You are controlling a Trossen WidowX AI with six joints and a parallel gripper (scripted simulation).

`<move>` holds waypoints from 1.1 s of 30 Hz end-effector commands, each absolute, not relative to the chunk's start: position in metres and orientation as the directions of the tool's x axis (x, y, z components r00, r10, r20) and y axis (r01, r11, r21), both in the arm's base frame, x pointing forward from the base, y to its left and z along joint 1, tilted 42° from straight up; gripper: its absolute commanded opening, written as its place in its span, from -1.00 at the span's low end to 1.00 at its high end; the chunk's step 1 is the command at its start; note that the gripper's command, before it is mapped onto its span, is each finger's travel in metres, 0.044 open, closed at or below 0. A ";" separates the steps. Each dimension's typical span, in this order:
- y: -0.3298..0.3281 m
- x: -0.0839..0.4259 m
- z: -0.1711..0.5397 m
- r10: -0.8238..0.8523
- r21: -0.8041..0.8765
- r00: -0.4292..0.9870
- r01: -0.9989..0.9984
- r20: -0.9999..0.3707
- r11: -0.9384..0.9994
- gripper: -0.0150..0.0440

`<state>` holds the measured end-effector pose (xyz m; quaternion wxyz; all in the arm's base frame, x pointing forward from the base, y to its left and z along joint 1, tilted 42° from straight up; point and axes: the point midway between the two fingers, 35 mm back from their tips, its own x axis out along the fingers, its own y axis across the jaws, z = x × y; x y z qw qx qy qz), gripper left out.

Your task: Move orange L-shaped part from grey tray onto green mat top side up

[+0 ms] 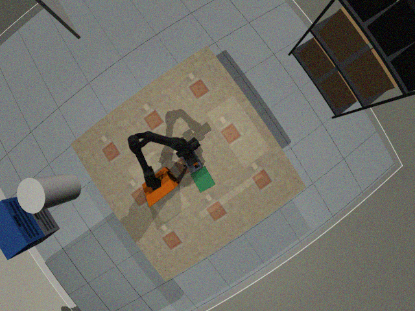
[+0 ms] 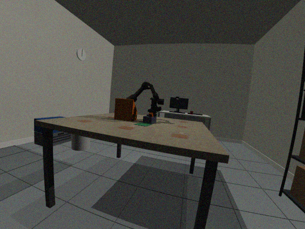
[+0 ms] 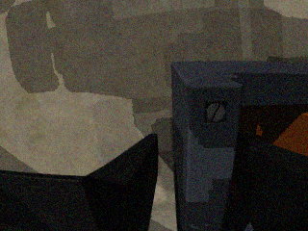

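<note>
1. Part, orange [image 1: 196,163] [image 2: 151,114] [image 3: 295,137]: sitting at the grey tray, partly inside its pocket, one portion showing above the rim in the exterior view, so appearing tipped rather than flush.
2. Same item, finish: showing plain orange, duller and browner in shadow; in the wrist view, a bright slanting patch and a small fleck are appearing against the dark pocket. Its full L outline is being hidden by the pincer.
3. Tray, grey [image 1: 192,169] [image 2: 147,120] [image 3: 181,125]: resting on the surface [image 1: 234,217] [image 2: 123,134] [image 3: 72,130], its near corner displaying a round, slotted screw head.
4. Pincer, black [image 1: 193,158] [image 2: 152,113] [image 3: 199,140]: standing partly open, gripping nothing; one finger is reaching over the pocket, the other is hanging outside the tray wall. Whether the fingertip is touching the part cannot be told.
5. Mat, green [image 1: 203,179] [image 2: 142,124]: lying flat just beside the tray; the orange part is not resting on it.
</note>
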<state>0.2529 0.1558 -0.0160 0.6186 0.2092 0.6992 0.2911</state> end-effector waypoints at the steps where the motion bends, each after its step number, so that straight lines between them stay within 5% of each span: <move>1: 0.156 0.253 -0.014 0.653 0.666 -0.148 -0.067 -0.743 0.743 0.12; 33: 0.084 0.272 0.061 0.653 0.664 -0.138 -0.052 -0.745 0.746 0.12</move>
